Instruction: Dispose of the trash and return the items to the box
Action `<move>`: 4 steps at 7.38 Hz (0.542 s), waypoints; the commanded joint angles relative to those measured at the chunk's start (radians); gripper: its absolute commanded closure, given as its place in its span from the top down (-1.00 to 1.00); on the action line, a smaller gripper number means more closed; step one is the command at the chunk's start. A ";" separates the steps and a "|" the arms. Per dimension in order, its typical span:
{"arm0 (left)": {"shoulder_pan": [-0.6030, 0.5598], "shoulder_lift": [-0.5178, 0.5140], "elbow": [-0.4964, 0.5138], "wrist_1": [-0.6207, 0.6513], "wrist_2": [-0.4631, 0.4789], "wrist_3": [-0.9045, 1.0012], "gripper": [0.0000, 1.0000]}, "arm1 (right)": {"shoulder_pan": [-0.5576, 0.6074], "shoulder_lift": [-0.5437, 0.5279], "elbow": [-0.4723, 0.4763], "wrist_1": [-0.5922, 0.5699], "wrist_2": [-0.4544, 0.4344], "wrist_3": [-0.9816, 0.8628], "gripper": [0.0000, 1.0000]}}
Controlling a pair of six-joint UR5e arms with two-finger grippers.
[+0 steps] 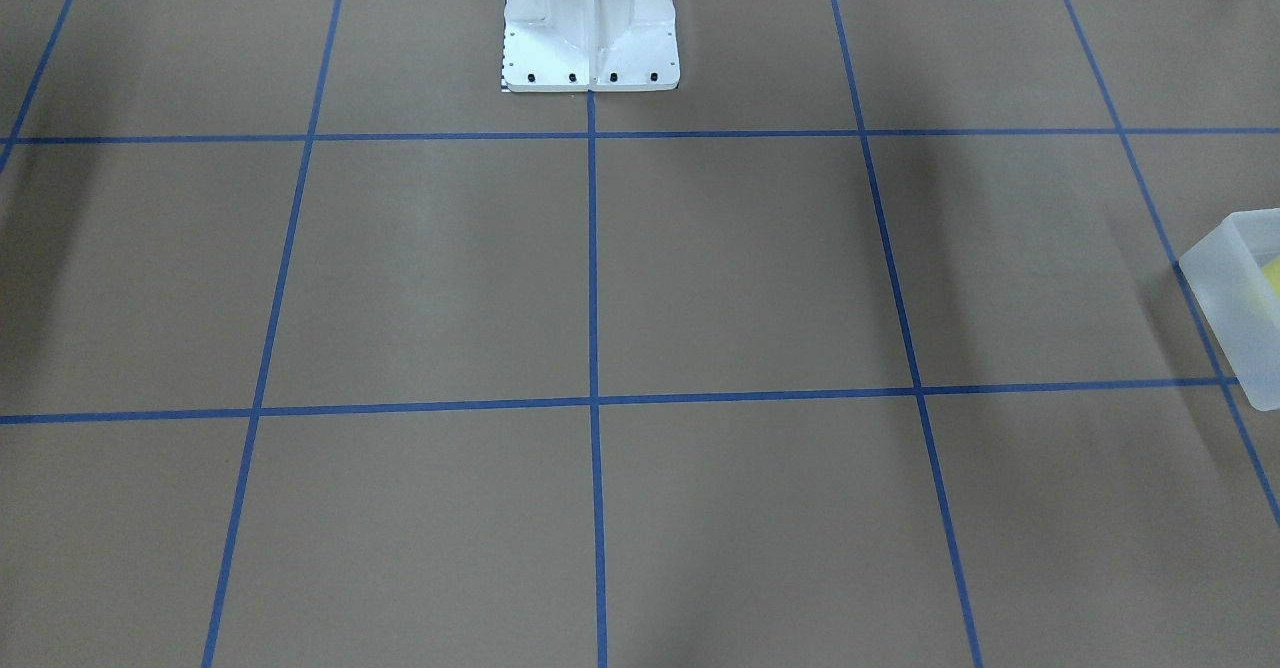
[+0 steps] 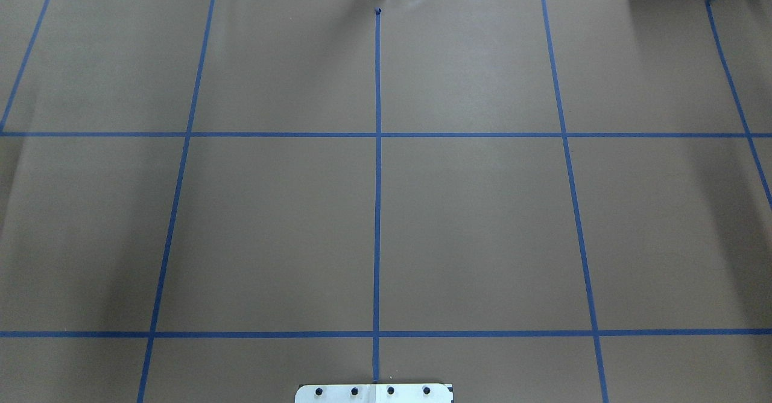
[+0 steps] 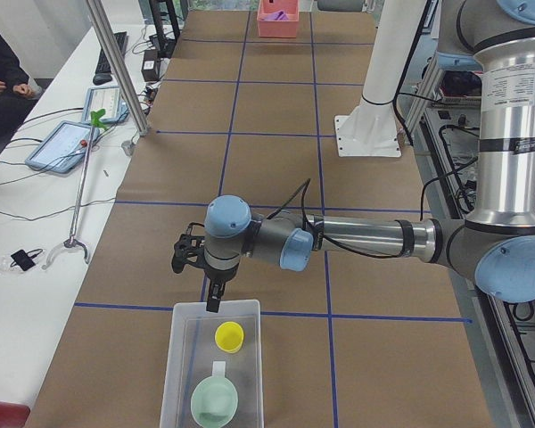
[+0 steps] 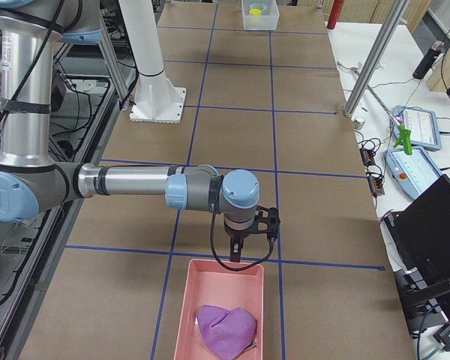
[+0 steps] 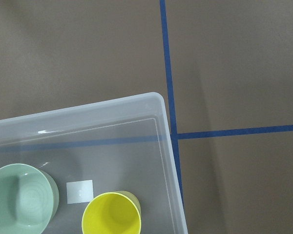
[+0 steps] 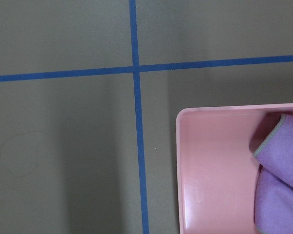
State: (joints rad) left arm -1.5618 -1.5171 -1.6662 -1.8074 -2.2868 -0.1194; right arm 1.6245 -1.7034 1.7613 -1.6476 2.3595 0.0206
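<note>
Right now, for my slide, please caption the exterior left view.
Left tool hangs at the end of the box holding a yellow cup and a mint-green bowl.

Bright even overhead light; soft broad shadows across table (image 2: 482, 222); sharp focus; glint on box (image 5: 88, 117).

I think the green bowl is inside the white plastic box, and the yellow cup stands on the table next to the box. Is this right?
Not quite. The yellow cup does not stand on the table; it is inside the box too, beside the green bowl. The left wrist view shows both within the box's walls, and the exterior left view agrees.
</note>
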 commanded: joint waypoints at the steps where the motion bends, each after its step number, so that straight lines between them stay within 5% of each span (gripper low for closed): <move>1: 0.000 0.002 0.002 0.000 0.000 0.000 0.97 | 0.000 0.001 0.001 0.000 0.004 -0.001 1.00; 4: 0.002 0.002 0.006 0.000 0.000 0.000 0.97 | 0.000 0.002 0.001 0.000 0.003 -0.001 1.00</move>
